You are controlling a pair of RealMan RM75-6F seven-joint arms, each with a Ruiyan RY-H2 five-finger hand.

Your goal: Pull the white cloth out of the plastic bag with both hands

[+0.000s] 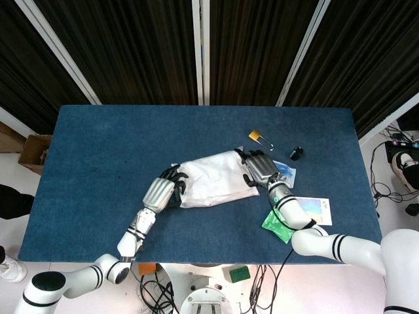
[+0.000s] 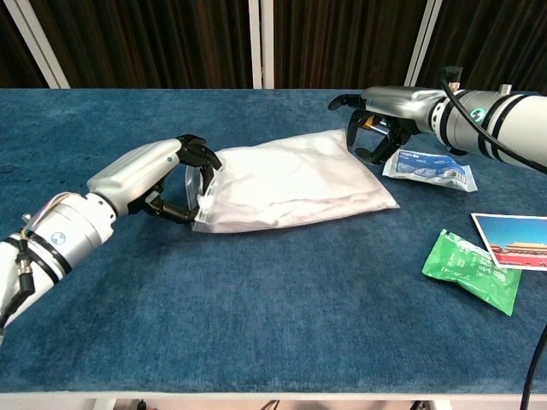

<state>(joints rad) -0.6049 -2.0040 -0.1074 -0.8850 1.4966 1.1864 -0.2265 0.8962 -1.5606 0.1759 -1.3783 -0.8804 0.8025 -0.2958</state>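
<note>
Fingers [image 1: 175,178] of my left hand [image 1: 160,191] curl into the plastic bag [image 1: 213,176] mouth; right hand [image 1: 258,169] hovers open at its far end. Head view: bag mid-bench [image 1: 98,170], long axis running left-right, mouth toward left hand. Chest view: left hand [image 2: 149,175] grips the open mouth, white cloth [image 2: 291,184] inside; right hand [image 2: 376,115] is open by the bag corner.

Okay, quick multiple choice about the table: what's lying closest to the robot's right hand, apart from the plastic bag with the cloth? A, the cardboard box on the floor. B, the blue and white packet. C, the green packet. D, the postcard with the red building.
B: the blue and white packet lies just beside the right hand at the bag's far end, while the green packet and postcard sit nearer the table's front edge.
</note>
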